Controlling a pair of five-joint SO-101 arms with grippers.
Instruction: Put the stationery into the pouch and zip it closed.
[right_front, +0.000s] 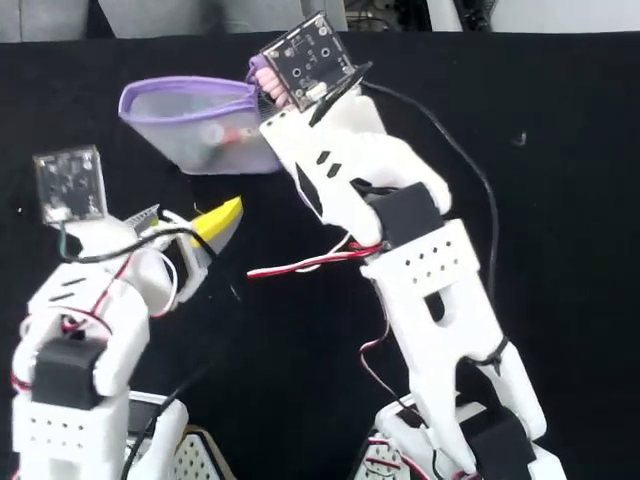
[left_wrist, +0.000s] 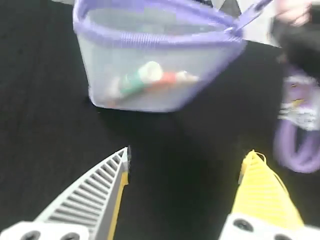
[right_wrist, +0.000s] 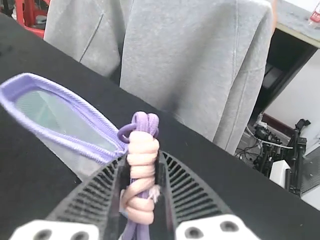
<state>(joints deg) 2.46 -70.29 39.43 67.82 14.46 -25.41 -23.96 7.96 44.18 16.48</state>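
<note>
Pouch (right_front: 200, 140): translucent body, purple zip rim, mouth wide open, zip not drawn. It is toward the far side of the black table (right_front: 560, 150). I cannot tell whether the base touches the surface, or how much of its weight hangs from the cord. Stationery (left_wrist: 147, 80) lies in the bottom, seen through the wall: a few small pen-like pieces in green, white and red.

Handling (judgement): thin, flexible plastic, light, stiff enough to hold its open shape. The walls will probably fold, and the whole pouch will swing if the zip is pulled with nothing bracing it. The contents look light and not fragile. The best holds appear to be the braided cord (right_wrist: 141, 145) at the zip end for pulling, and the rim at the opposite end for bracing.

Right gripper (right_wrist: 142, 167): fingers clamped on the pink-and-purple cord, which meets the end of the rim through a small ring. The cord is thick and knotted, so it is unlikely to slip.

Left gripper (left_wrist: 187, 160): on the near side of the pouch and apart from it. The grey finger (left_wrist: 95, 195) and yellow finger (left_wrist: 265, 190) are spread wide with nothing between them.

Risk: a pinch on the rim may catch both walls and block the zip's path.
</note>
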